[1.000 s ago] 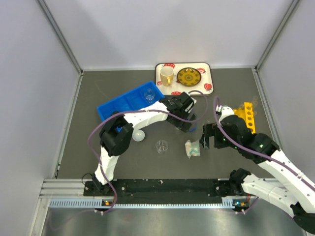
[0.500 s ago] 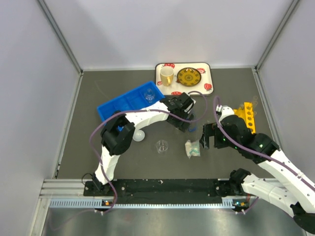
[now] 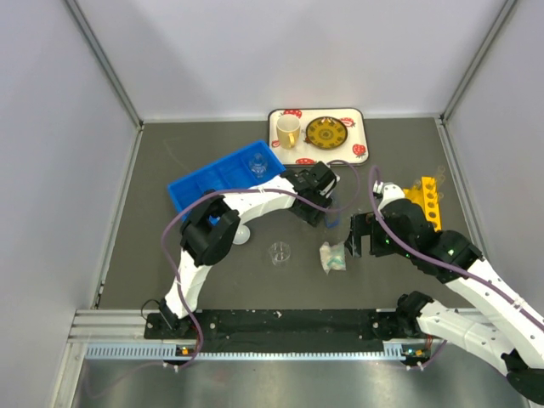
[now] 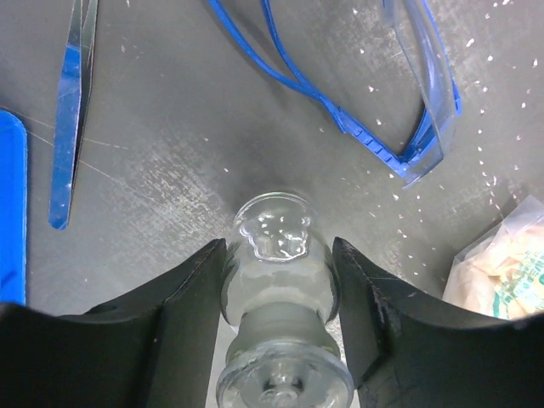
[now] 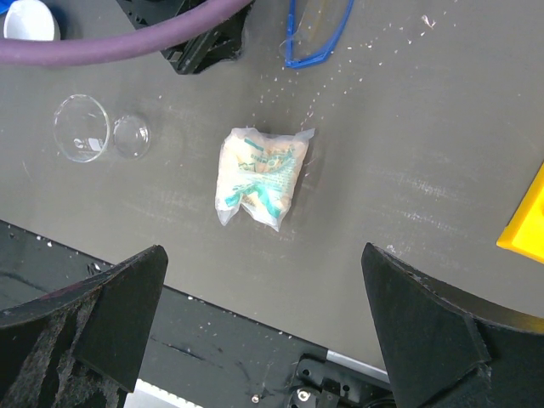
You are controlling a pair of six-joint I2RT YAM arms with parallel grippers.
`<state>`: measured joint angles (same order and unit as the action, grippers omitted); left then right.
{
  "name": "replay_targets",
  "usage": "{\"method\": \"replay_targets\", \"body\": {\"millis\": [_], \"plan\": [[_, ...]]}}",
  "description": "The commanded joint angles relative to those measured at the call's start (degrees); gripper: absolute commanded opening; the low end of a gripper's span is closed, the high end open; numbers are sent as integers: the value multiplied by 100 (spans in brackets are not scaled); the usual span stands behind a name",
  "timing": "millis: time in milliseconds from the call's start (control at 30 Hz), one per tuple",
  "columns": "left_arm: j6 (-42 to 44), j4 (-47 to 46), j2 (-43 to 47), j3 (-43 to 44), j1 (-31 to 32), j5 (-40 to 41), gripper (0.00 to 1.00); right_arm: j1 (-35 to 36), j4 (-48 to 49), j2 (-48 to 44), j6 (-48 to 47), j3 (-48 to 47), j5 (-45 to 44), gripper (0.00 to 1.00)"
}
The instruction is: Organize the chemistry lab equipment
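A small clear beaker (image 4: 274,242) with a narrow neck stands upright on the dark table, and my left gripper (image 4: 278,289) is shut on its body, one finger on each side. In the top view this gripper (image 3: 327,218) is at the table's middle. Blue-rimmed clear goggles (image 4: 416,127) lie just beyond it. The white-and-teal packet (image 5: 257,177) lies flat below my right gripper (image 5: 263,255), which hovers wide open and empty. Another clear beaker (image 3: 279,252) and a small white dome (image 3: 241,235) sit to the left of the packet.
A blue tray (image 3: 212,183) at the back left holds a clear beaker (image 3: 257,163). A yellow rack (image 3: 427,202) stands at the right. The white tray (image 3: 357,115) at the back carries the yellow mug (image 3: 288,131) and patterned plate (image 3: 326,133). A thin blue-edged strip (image 4: 72,110) lies near the left gripper.
My left gripper's jaws have closed in onto the small beaker, and the left arm's elbow has shifted slightly right. The right arm has not moved.
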<state>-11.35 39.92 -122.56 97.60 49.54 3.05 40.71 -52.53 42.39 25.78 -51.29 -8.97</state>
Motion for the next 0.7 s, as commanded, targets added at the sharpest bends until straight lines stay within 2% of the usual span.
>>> {"method": "replay_targets", "body": {"millis": [0,167,267,500,667], "plan": [[54,-178,31,242,-23,11,55,-37,15,-64,76,31,-78,99],[54,-178,127,172,-15,91,38,-28,15,-64,68,31,-78,99],[54,-55,259,136,-15,170,32,-28,15,-73,76,22,-78,99],[116,507,830,311,-23,564,26,-28,24,-64,68,31,-78,99],[151,1139,918,978,-41,837,25,-28,41,-56,85,22,-70,99]]}}
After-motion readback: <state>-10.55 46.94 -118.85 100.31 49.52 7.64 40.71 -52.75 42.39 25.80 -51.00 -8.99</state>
